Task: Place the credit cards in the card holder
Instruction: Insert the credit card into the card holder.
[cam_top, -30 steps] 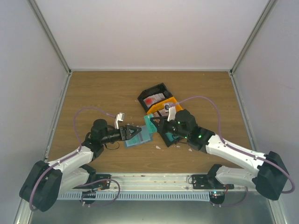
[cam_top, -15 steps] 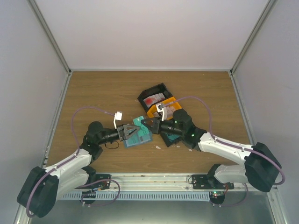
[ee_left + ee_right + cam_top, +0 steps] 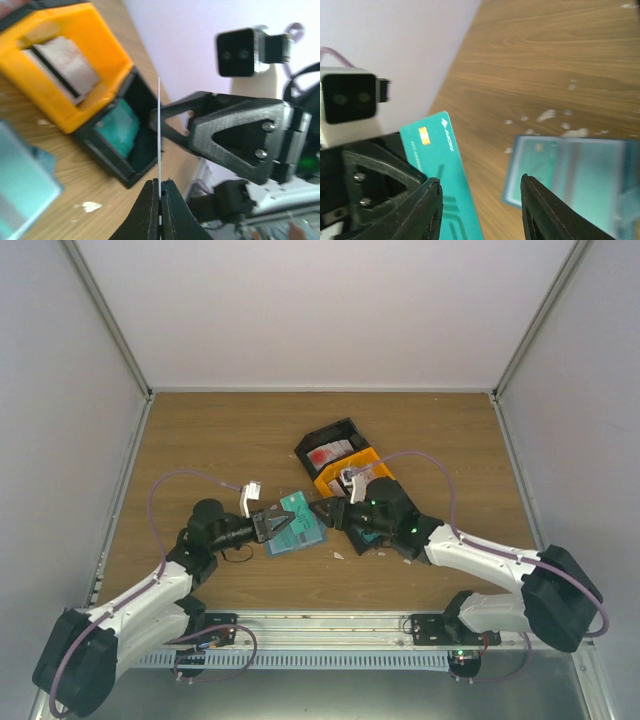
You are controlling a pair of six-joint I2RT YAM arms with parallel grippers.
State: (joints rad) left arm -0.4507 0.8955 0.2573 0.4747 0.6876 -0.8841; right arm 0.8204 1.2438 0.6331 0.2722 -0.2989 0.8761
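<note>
A teal credit card [image 3: 438, 165] with a gold chip is held off the table, and my left gripper [image 3: 160, 186] is shut on its lower edge; in the left wrist view the card [image 3: 159, 125] shows edge-on as a thin white line. My right gripper [image 3: 482, 205] faces it from the other side, open, with the card beside its left finger [image 3: 431, 210]. In the top view the two grippers [image 3: 278, 522] [image 3: 322, 510] meet over the card holder [image 3: 298, 538]. The blue-teal card holder [image 3: 570, 180] lies open and flat on the wood.
An orange tray [image 3: 107, 55] holds whitish cards; a black tray [image 3: 120, 165] beside it holds teal cards. Another black tray [image 3: 335, 432] further back holds red-and-white cards [image 3: 322, 455]. White scraps [image 3: 547, 116] lie around the card holder.
The left gripper has closed on the teal card. The right gripper, shut on it before, has opened and let it go. The left arm shifted slightly left; the right gripper moved left, then back a little to the right.
</note>
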